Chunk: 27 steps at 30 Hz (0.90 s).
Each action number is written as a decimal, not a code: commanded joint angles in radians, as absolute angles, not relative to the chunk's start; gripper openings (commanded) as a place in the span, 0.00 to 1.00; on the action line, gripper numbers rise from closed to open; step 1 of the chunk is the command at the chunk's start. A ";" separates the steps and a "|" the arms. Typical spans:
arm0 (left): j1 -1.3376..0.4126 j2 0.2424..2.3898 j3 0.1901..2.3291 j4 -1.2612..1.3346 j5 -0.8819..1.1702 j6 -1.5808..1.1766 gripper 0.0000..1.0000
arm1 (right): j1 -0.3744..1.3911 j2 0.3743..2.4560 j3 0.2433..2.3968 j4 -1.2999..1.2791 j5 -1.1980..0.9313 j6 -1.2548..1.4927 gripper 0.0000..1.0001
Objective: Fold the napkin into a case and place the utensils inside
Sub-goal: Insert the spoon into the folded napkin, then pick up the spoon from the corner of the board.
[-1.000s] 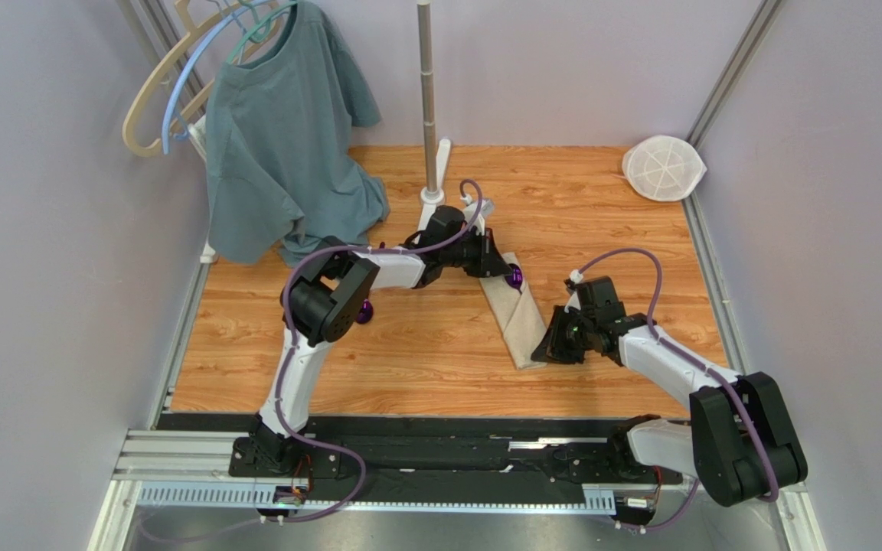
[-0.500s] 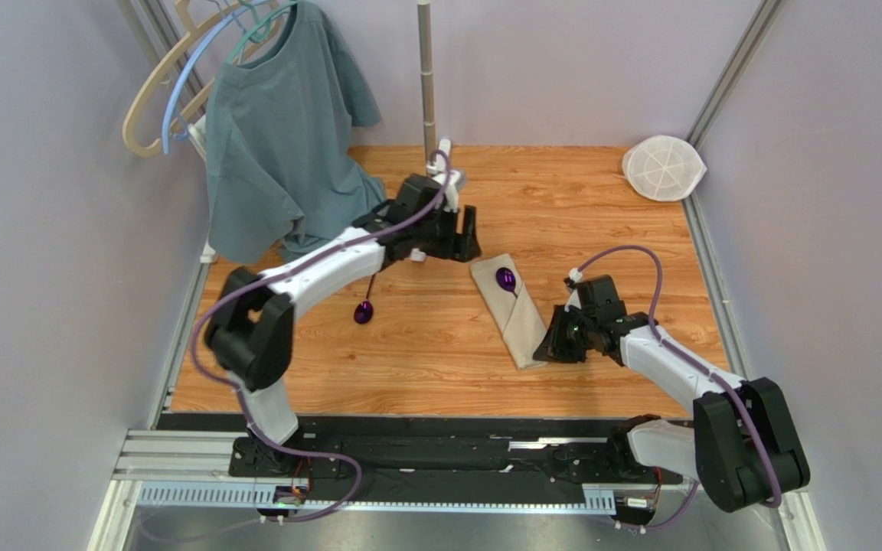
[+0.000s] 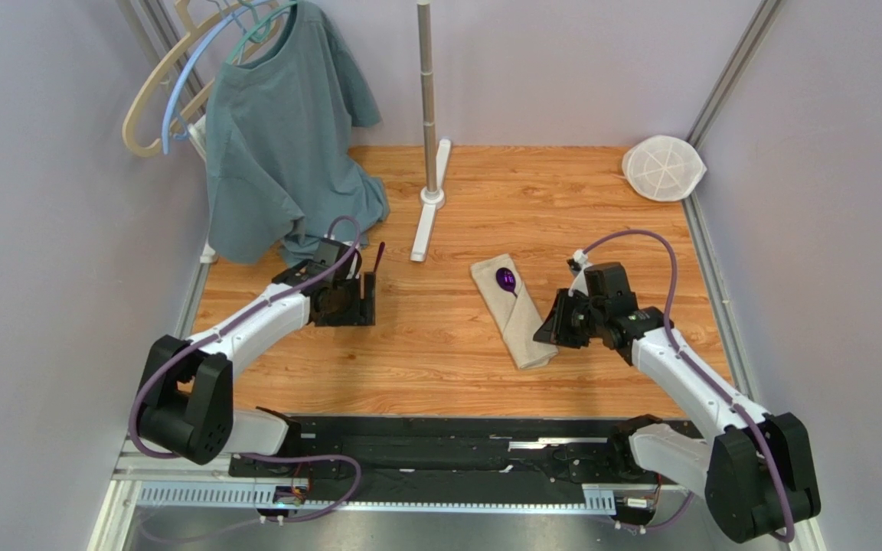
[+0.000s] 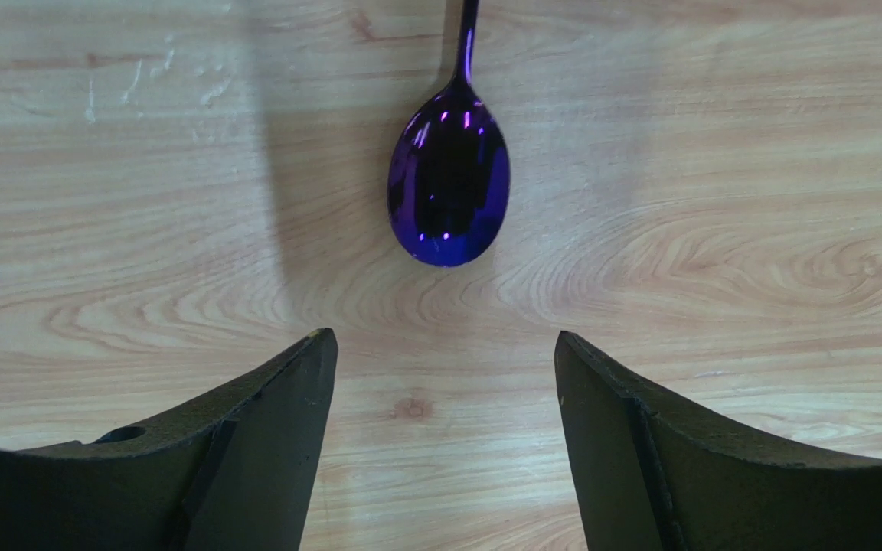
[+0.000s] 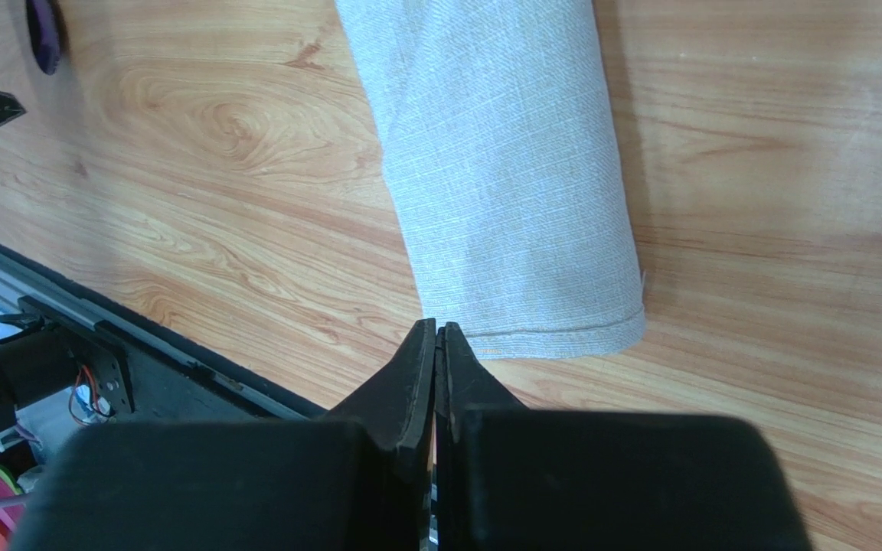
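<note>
Left hand (image 4: 443,344) now open, swung left — over spoon (image 4: 449,184)

Beige-tan woven case (image 3: 517,324), shiny purple spoon (image 4: 449,184) (dark purple handle), grey-green T-shirt (image 3: 279,138), orange wood-grain table (image 3: 434,356)

Both arms look like twins: the left arm (image 3: 262,321) and right arm (image 3: 687,377) have white shells on the long links, chunky black joints, and a thin greyish-purple cable (image 3: 630,234) looping loose along each. The left gripper (image 4: 446,356) and right gripper (image 5: 439,335) have matte black wedge fingers (image 4: 239,459).
</note>
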State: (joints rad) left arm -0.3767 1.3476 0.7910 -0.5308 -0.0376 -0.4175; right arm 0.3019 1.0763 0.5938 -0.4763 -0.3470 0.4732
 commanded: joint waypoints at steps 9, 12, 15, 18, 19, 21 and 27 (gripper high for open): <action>-0.377 1.704 1.083 -0.403 -0.133 -0.364 0.57 | 0.316 0.951 0.623 -0.525 -0.373 0.448 0.00; -0.377 1.770 1.143 -0.417 -0.138 -0.347 0.56 | 0.316 0.937 0.623 -0.534 -0.368 0.439 0.00; -0.386 1.824 1.183 -0.460 -0.155 -0.359 0.45 | 0.318 0.933 0.624 -0.531 -0.365 0.442 0.00; -0.408 1.822 1.172 -0.480 -0.181 -0.364 0.29 | 0.316 0.946 0.632 -0.517 -0.370 0.443 0.00; -0.411 1.822 1.172 -0.488 -0.186 -0.367 0.17 | 0.314 0.953 0.635 -0.515 -0.374 0.445 0.00; -0.417 1.835 1.183 -0.520 -0.202 -0.365 0.00 | 0.318 0.968 0.649 -0.506 -0.377 0.451 0.00; -0.452 1.656 1.126 -0.506 -0.091 -0.336 0.00 | 0.351 1.055 0.722 -0.473 -0.423 0.485 0.31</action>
